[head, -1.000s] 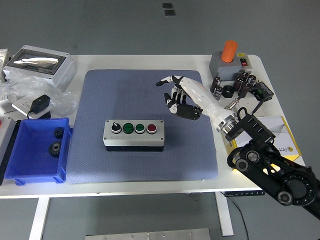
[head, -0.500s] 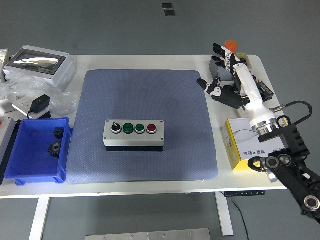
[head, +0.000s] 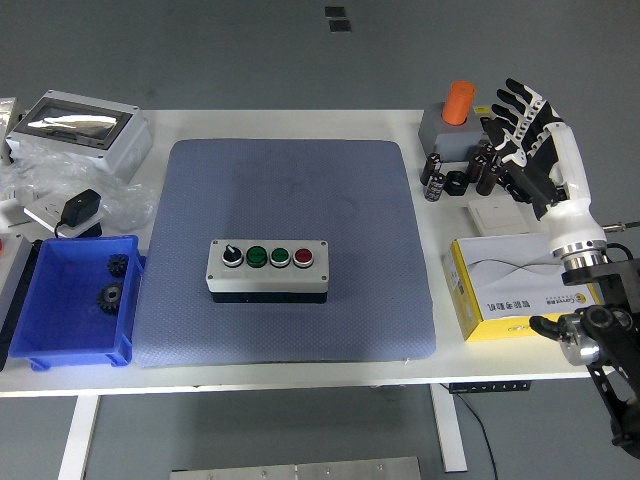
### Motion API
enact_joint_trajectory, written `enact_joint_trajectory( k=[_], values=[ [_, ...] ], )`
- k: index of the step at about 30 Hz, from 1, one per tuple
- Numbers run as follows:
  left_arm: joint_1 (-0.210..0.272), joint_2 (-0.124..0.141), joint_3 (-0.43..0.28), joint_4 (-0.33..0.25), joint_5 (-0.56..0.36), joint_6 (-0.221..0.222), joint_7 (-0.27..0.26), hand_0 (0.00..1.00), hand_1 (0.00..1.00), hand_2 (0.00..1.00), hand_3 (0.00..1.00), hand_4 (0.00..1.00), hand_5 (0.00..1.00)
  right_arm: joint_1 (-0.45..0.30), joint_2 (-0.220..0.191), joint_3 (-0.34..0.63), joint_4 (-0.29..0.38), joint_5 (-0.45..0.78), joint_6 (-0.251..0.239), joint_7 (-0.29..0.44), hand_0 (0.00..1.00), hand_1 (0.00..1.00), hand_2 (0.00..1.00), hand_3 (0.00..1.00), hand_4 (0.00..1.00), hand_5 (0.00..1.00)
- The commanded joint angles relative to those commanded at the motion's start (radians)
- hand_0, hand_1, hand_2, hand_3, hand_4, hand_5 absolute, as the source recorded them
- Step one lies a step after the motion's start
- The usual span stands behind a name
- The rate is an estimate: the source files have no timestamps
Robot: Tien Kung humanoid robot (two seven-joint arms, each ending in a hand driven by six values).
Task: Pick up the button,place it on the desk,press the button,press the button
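Observation:
A grey button box (head: 268,267) sits on the blue-grey mat (head: 290,190), slightly left of centre, near the mat's front. Its top carries a black knob (head: 231,256), two green buttons (head: 268,256) and a red button (head: 303,257). My right hand (head: 522,128) hovers over the table's far right edge, well away from the box, fingers spread and holding nothing. The left arm does not show.
A blue bin (head: 70,300) with gears stands at the left front. A grey enclosure (head: 78,128), a black adapter (head: 78,212) and plastic bags lie at back left. At the right are an orange-topped box (head: 458,118), black cylinders (head: 440,176) and a yellow-white box (head: 515,286).
My right hand has swung from over the mat's right part out to the table's far right edge, rising and spreading its fingers. The button box has not moved.

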Motion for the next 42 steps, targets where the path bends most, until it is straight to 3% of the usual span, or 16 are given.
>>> enact_joint_trajectory(
  k=[18,42],
  values=[
    [0.009,-0.004,0.005,0.003,-0.013,-0.001,-0.004,0.657,0.619,0.616,0.734,0.898,0.585,-0.028,-0.005,0.063,0.007,0.003,0.007,-0.001,0.811,0.793,0.814,0.812,0.852,0.554],
    [0.009,-0.015,0.008,0.003,-0.022,0.0,-0.005,0.657,0.62,0.617,0.734,0.882,0.565,0.05,-0.036,0.002,0.0,-0.035,0.006,-0.033,0.811,0.792,0.811,0.808,0.846,0.558]
  ],
)
